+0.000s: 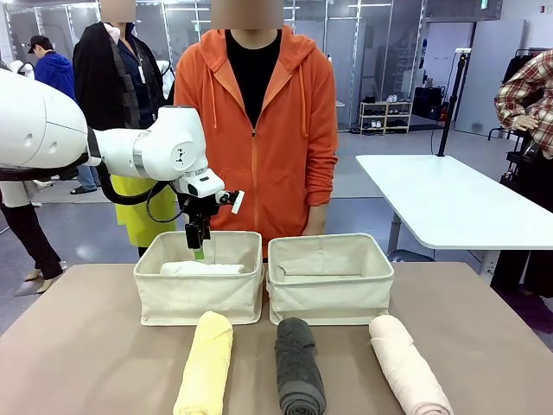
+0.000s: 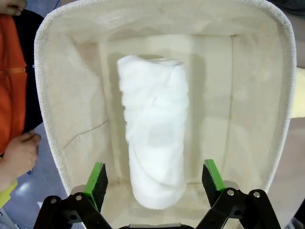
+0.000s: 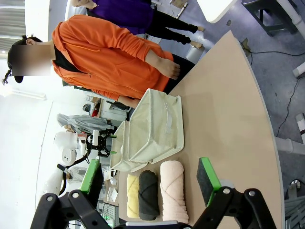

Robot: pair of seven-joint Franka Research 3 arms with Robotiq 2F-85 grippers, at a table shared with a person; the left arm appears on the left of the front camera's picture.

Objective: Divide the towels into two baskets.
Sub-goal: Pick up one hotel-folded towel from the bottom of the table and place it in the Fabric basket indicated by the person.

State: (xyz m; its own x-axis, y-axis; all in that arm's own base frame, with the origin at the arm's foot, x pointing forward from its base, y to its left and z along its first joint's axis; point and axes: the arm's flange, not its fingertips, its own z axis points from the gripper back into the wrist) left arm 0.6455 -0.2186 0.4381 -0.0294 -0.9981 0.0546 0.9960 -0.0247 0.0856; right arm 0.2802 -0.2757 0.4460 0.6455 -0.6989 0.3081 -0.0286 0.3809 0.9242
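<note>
A white towel (image 1: 203, 269) (image 2: 155, 133) lies rolled on the floor of the left basket (image 1: 199, 290) (image 2: 47, 95). My left gripper (image 1: 200, 249) (image 2: 155, 177) hangs open just above it, green pads apart on either side of the roll and touching nothing. The right basket (image 1: 328, 278) (image 3: 159, 126) stands beside it. In front of the baskets lie a pale yellow towel (image 1: 206, 363) (image 3: 132, 196), a dark grey towel (image 1: 299, 367) (image 3: 147, 193) and a pale pink towel (image 1: 408, 367) (image 3: 172, 191). My right gripper (image 3: 150, 179) is open, high off the table, holding nothing.
A person in an orange hoodie (image 1: 255, 130) stands close behind the baskets, one hand (image 2: 19, 152) by the left basket's rim. A white table (image 1: 449, 199) stands at the back right. Bare tabletop (image 1: 86, 346) lies left and right of the towels.
</note>
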